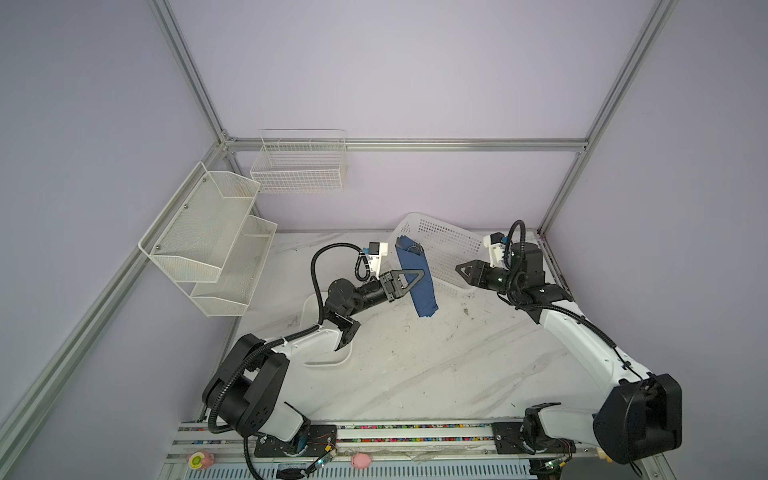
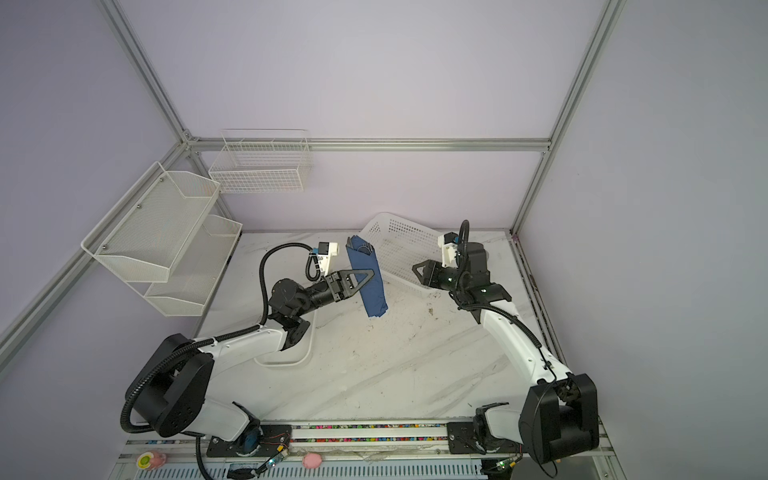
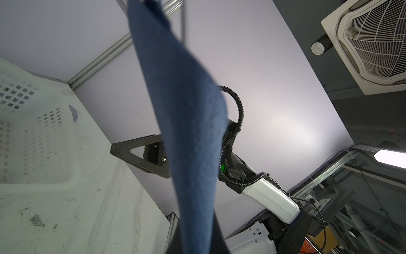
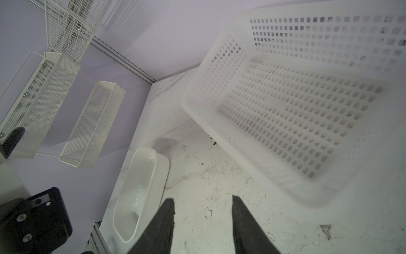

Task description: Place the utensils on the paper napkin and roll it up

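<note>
In both top views, just below centre, the left gripper point(image 1: 417, 277) was clamped on the rolled navy-blue paper napkin point(image 1: 424, 300), which slanted above the white marbled table point(image 1: 415, 374), while the right gripper point(image 1: 460, 268), its jaws partly apart and empty, hovered beside the white perforated plastic basket point(image 1: 444, 237).

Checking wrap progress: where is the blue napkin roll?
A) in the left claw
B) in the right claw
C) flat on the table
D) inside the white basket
A: the left claw is shut on the rolled paper napkin, holding it up; the right claw stands open and empty.
</note>
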Controlling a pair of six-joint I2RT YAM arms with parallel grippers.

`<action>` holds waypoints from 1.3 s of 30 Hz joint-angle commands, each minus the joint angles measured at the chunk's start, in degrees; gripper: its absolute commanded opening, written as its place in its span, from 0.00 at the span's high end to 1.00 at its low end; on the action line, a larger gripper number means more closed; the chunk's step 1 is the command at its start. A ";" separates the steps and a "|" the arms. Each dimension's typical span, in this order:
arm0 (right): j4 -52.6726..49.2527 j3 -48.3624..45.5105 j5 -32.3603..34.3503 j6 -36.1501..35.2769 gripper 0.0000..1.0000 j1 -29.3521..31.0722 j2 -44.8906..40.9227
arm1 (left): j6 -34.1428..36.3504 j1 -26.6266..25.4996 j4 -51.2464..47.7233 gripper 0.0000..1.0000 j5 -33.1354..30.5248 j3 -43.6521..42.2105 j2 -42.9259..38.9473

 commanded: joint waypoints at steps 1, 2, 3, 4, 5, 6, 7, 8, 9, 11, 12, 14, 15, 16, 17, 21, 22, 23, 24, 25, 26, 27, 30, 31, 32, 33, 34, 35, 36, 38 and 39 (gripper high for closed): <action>0.63 1.54 -9.74 -2.06 0.55 -0.25 -0.31 | 2.07 0.20 2.24 0.96 -0.56 0.70 -3.03; 3.28 0.77 -13.29 -0.05 0.55 -0.26 -1.24 | 2.16 0.22 2.21 0.96 -0.66 0.78 -3.02; 5.85 -0.39 -16.85 1.72 0.55 -0.25 -2.13 | 2.25 0.20 2.10 0.96 -0.96 0.82 -3.08; 8.50 -1.61 -20.81 3.58 0.55 -0.25 -3.44 | 2.40 0.20 2.11 0.96 -1.38 0.92 -3.11; 10.32 -2.68 -23.44 5.00 0.55 -0.24 -5.02 | 2.51 0.20 2.07 0.96 -1.78 1.03 -3.12; 11.09 -3.56 -25.31 5.82 0.56 -0.24 -6.22 | 2.60 0.19 2.10 0.96 -2.09 1.18 -3.12; 11.81 -4.59 -27.88 6.68 0.56 -0.24 -7.49 | 2.69 0.20 2.19 0.96 -2.45 1.43 -3.19; 13.21 -5.86 -30.56 7.97 0.57 -0.23 -8.68 | 2.69 0.20 2.43 0.96 -2.96 1.50 -3.17; 14.73 -6.91 -32.77 9.13 0.58 -0.23 -9.45 | 2.68 0.20 2.71 0.96 -3.42 1.60 -3.08; 15.33 -8.27 -36.17 9.98 0.60 -0.24 -11.13 | 2.53 0.20 3.69 0.96 -3.96 1.84 -2.78; 14.94 -8.50 -37.08 9.82 0.61 -0.20 -11.56 | 2.47 0.20 3.82 0.96 -4.09 1.97 -2.64; 13.67 -8.91 -38.41 9.27 0.62 -0.13 -12.33 | 2.34 0.20 3.95 0.97 -4.10 2.50 -2.41; 12.53 -8.91 -38.31 8.49 0.62 -0.12 -12.39 | 2.13 0.21 3.96 0.97 -4.01 2.74 -2.33; 11.34 -8.80 -37.93 7.71 0.64 -0.04 -12.20 | 1.91 0.20 4.35 0.97 -4.09 3.00 -2.08; 10.71 -8.71 -37.74 7.37 0.64 0.06 -11.80 | 1.53 0.20 4.77 0.97 -4.18 3.27 -1.81; 9.95 -7.75 -37.15 7.00 0.64 0.94 -9.97 | 0.37 0.20 6.79 0.97 -3.92 3.96 -0.60; 9.79 -7.47 -37.59 6.98 0.64 1.17 -9.36 | 0.24 0.20 7.01 0.97 -3.96 4.05 -0.44; 10.20 -7.27 -38.35 7.44 0.65 1.35 -8.87 | 0.14 0.19 7.02 0.97 -3.92 4.09 -0.27; 11.54 -7.38 -38.91 9.04 0.65 1.62 -8.63 | 0.05 0.20 7.10 0.97 -3.92 4.09 -0.22; 14.21 -7.79 -39.51 11.34 0.64 2.06 -8.58 | -0.03 0.20 7.15 0.97 -3.83 4.09 -0.22; 16.36 -8.17 -39.67 13.11 0.64 2.59 -8.66 | -0.10 0.20 7.14 0.97 -3.76 4.13 -0.26; 17.00 -8.22 -39.43 13.64 0.64 3.10 -8.66 | -0.05 0.20 7.15 0.97 -3.75 3.97 -0.35; 14.40 -7.49 -38.58 11.91 0.64 4.83 -7.54 | 0.06 0.20 7.19 0.97 -4.01 3.67 -0.46; 13.44 -7.27 -37.86 11.26 0.64 5.43 -7.15 | 0.05 0.15 7.20 0.97 -4.07 3.65 -0.49; 12.92 -7.10 -37.29 10.83 0.65 5.84 -6.84 | 0.01 0.20 7.15 0.97 -4.01 3.73 -0.47; 12.64 -7.01 -36.95 10.49 0.66 6.07 -6.58 | -0.02 0.20 7.20 0.98 -3.94 3.80 -0.53; 12.13 -6.89 -36.54 10.20 0.67 6.20 -6.38 | -0.11 0.20 7.33 0.98 -3.84 3.88 -0.48; 11.98 -6.82 -36.50 10.07 0.68 6.46 -6.15 | -0.12 0.20 7.37 0.98 -3.84 3.86 -0.57; 11.80 -6.74 -36.59 9.91 0.68 6.65 -6.01 | -0.12 0.20 7.37 0.98 -3.83 3.79 -0.62; 10.86 -6.47 -36.52 9.18 0.71 7.20 -5.84 | -0.04 0.20 7.38 0.98 -3.94 3.59 -0.66; 9.95 -6.32 -36.38 8.40 0.72 7.19 -5.85 | -0.09 0.20 7.37 0.98 -3.92 3.52 -0.71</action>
